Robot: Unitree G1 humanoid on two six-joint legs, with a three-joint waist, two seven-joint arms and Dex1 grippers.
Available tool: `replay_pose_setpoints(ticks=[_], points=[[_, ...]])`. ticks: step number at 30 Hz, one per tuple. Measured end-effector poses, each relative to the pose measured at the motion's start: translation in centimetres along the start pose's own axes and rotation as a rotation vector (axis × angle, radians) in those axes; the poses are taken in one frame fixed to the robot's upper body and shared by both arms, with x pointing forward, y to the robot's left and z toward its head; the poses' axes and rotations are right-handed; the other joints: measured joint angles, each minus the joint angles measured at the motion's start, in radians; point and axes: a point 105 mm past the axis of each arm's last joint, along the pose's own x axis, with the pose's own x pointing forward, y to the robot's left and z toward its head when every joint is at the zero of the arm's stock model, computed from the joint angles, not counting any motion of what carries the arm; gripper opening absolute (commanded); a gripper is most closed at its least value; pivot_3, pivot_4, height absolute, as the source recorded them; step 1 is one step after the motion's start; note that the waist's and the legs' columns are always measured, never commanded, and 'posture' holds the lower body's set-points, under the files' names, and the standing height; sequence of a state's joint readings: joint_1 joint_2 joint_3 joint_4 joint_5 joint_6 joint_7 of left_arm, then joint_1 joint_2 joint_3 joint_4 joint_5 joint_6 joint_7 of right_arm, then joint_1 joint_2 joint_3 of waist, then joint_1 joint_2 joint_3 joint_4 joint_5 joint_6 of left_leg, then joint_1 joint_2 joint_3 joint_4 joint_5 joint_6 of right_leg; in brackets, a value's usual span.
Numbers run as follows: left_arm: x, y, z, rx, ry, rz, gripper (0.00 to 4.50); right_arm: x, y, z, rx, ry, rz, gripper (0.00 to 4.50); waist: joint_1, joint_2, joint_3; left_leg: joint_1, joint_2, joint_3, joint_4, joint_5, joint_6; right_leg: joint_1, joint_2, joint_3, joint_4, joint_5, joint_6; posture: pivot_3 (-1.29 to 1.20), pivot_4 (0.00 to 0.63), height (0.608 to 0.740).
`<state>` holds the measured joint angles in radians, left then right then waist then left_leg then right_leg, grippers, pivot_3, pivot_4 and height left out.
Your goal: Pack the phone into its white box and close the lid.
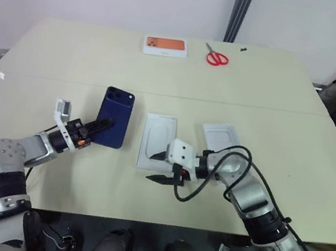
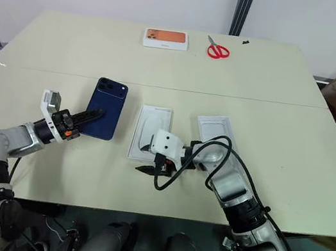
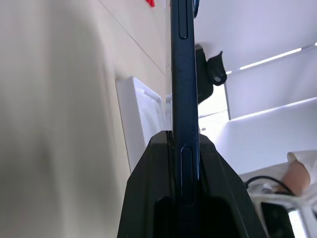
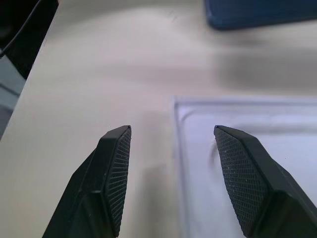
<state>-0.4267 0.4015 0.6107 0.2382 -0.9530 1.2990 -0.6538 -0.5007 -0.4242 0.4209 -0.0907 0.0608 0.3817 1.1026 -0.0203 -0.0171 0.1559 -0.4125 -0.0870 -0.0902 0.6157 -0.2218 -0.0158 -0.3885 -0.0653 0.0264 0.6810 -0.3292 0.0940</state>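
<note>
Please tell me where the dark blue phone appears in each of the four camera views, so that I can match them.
Left eye view: the phone, left of centre, held in the left pincer.
Right eye view: the phone, left of centre, same grip.
Left wrist view: the phone seen edge-on, rising from between the fingers.
Right wrist view: one blue end of the phone at the upper edge.
Shared landmark: the white tray beside the phone.

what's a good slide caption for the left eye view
Left gripper holds the phone clamped beside the white box; right gripper open, empty.
</note>
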Motion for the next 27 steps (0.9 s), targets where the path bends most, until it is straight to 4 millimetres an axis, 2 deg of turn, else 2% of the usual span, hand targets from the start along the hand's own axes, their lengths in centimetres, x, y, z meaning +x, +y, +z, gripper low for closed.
replay_pose_setpoints(ticks=[2, 6, 12, 18, 21, 25, 27], points=[[0.21, -0.1, -0.18, -0.002, 0.0, -0.003, 0.0, -0.02, -0.04, 0.11, -0.017, -0.005, -0.004, 1.96, 0.003, -0.001, 0.0, 0.0, 0.0, 0.0, 0.0, 0.0, 0.0, 0.0, 0.0, 0.0, 0.0, 0.0, 0.0, 0.0, 0.15, 0.734], [0.17, -0.17, -0.38, 0.004, 0.001, 0.003, 0.0, -0.19, -0.08, -0.25, -0.038, 0.011, -0.02, 0.04, 0.006, -0.001, 0.001, 0.0, 0.0, 0.0, 0.001, 0.001, -0.002, 0.0, 0.0, 0.0, 0.0, 0.0, 0.0, 0.0, 0.15, 0.734], [0.15, 0.1, -0.85, 0.004, 0.016, 0.023, 0.0, -0.13, -0.11, -0.7, -0.125, 0.044, -0.028, 0.04, 0.006, -0.001, 0.001, 0.0, 0.0, 0.0, 0.001, 0.001, -0.002, 0.0, 0.0, 0.0, -0.001, 0.0, 0.0, 0.0, 0.15, 0.734], [-0.02, -0.01, -0.64, 0.011, 0.016, 0.023, 0.0, -0.03, 0.07, -0.58, -0.106, 0.034, -0.016, 0.04, 0.006, -0.001, 0.001, 0.0, 0.0, 0.0, 0.001, 0.002, -0.003, 0.0, 0.0, 0.0, -0.001, 0.0, 0.0, 0.0, 0.15, 0.734], [-0.02, -0.01, -0.7, 0.009, 0.018, 0.022, 0.0, 0.02, 0.22, -0.52, -0.045, 0.018, -0.002, 0.91, 0.006, -0.001, 0.001, 0.0, 0.0, 0.0, 0.001, 0.002, -0.003, 0.0, 0.0, 0.0, -0.001, 0.0, 0.0, 0.0, 0.15, 0.734], [0.1, -0.19, -0.87, 0.002, 0.025, 0.008, 0.0, 0.24, 0.27, -0.23, -0.018, -0.004, 0.0, 2.81, 0.006, -0.001, 0.001, 0.0, 0.0, 0.0, 0.001, 0.002, -0.003, 0.0, 0.0, 0.0, -0.001, 0.0, 0.0, 0.0, 0.15, 0.734], [0.11, -0.21, -0.88, 0.001, 0.026, 0.007, 0.0, 0.23, 0.2, -0.23, -0.018, -0.004, -0.006, 2.81, 0.006, -0.001, 0.001, 0.0, 0.0, 0.0, 0.001, 0.002, -0.003, 0.0, 0.0, 0.0, -0.001, 0.0, 0.0, 0.0, 0.15, 0.734]])
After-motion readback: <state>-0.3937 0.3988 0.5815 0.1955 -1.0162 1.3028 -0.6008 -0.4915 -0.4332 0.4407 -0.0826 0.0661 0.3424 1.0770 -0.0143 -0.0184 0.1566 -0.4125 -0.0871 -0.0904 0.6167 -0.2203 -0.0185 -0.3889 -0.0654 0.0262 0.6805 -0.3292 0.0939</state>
